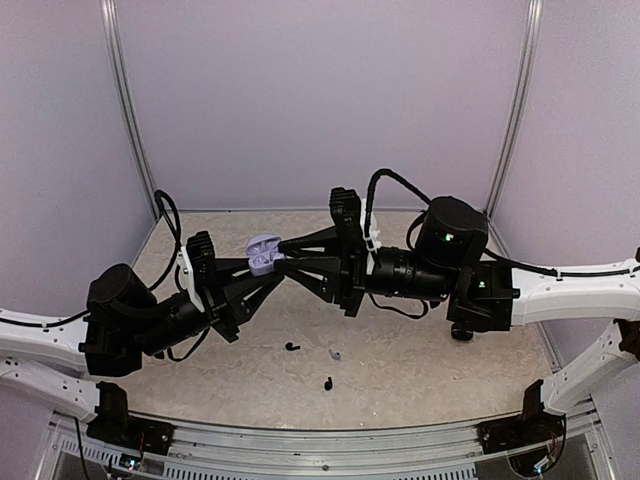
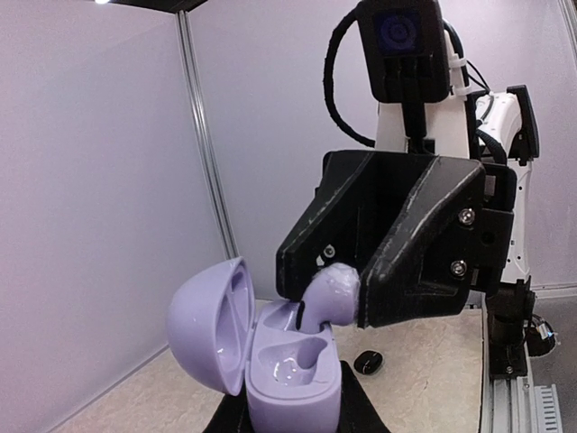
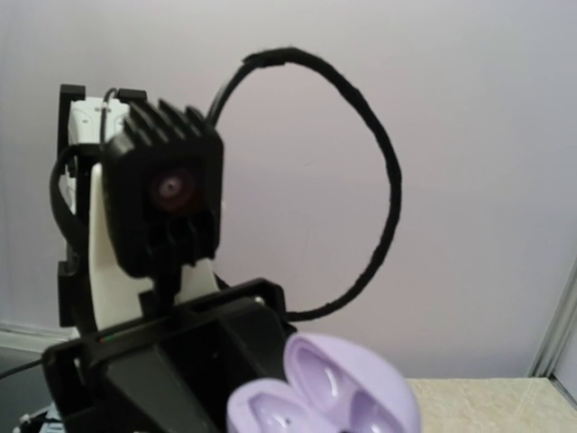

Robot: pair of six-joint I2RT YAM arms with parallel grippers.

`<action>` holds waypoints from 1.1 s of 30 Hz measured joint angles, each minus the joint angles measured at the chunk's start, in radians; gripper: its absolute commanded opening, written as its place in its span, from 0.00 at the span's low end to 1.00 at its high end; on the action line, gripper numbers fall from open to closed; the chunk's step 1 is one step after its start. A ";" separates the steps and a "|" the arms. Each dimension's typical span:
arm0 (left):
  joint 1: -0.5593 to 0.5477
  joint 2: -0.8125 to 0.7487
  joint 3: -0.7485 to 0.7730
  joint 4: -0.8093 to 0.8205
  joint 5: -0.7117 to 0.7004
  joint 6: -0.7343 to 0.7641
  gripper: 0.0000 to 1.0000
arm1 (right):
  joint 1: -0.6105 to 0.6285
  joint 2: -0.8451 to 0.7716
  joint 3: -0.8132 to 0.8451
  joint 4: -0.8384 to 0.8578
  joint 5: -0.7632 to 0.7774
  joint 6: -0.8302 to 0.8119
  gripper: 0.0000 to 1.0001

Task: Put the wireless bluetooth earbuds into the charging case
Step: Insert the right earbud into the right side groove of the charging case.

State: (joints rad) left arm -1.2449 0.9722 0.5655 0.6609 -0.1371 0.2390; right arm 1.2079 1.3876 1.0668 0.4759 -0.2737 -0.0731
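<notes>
Overhead, left arm (image 1: 150, 320): reaches up and rightward from the lower left; the left jaws are clamped on the charging case (image 1: 263, 253), which is raised above the desk (image 1: 420, 370).
Overhead, right arm (image 1: 440, 265): stretches in from the right, and the right jaws meet the case on its right side; what is between them cannot be made out from here.
Overhead, loose earbuds: a black earbud (image 1: 291, 346), a pale lavender earbud (image 1: 335, 354) near it on the right, and a second black earbud (image 1: 328, 382) closer to the bases, all lying on the desk.
Left wrist, charging case (image 2: 293, 379): lavender and upright, with its lid (image 2: 209, 327) swung open to the left; its base sits between the left jaws at the bottom edge, gripped there.
Left wrist, earbud (image 2: 330, 293): lavender; its rounded head is between the right arm's fingers (image 2: 410, 262), and its stem points down into the far socket of the case.
Left wrist, right jaws: opening around the earbud, one finger on each side of its head.
Left wrist, behind the case: a small glossy black thing (image 2: 367, 363) lies on the desk, too small to identify.
Right wrist, charging case (image 3: 325, 401): at the bottom edge, open, with its hollows facing the lens.
Right wrist, left arm (image 3: 162, 207): its camera block faces this view with a black cable (image 3: 383, 180) looping beside it; its dark fingers (image 3: 171, 370) are just left of the case.
</notes>
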 measured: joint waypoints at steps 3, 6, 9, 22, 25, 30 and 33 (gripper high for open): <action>0.000 0.000 0.000 0.000 0.005 -0.003 0.00 | 0.000 -0.011 0.000 -0.019 0.011 -0.013 0.30; 0.000 0.000 0.000 0.000 0.009 -0.005 0.00 | 0.000 -0.023 0.000 -0.038 0.024 -0.024 0.32; 0.000 0.000 0.000 0.002 0.014 -0.006 0.00 | 0.000 -0.032 0.000 -0.048 0.039 -0.036 0.33; 0.004 0.000 0.000 0.005 0.024 -0.011 0.00 | 0.000 -0.038 0.000 -0.068 0.082 -0.051 0.26; 0.006 0.001 0.000 0.005 0.024 -0.011 0.00 | 0.000 -0.038 0.000 -0.071 0.082 -0.053 0.26; 0.012 0.002 0.000 0.004 0.030 -0.019 0.00 | 0.000 -0.040 0.000 -0.076 0.081 -0.059 0.28; 0.026 0.003 0.000 0.005 0.051 -0.034 0.00 | 0.000 -0.048 0.000 -0.090 0.078 -0.065 0.29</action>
State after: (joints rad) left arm -1.2194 0.9749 0.5655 0.6662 -0.0860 0.2054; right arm 1.2079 1.3399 1.0672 0.3855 -0.1955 -0.1379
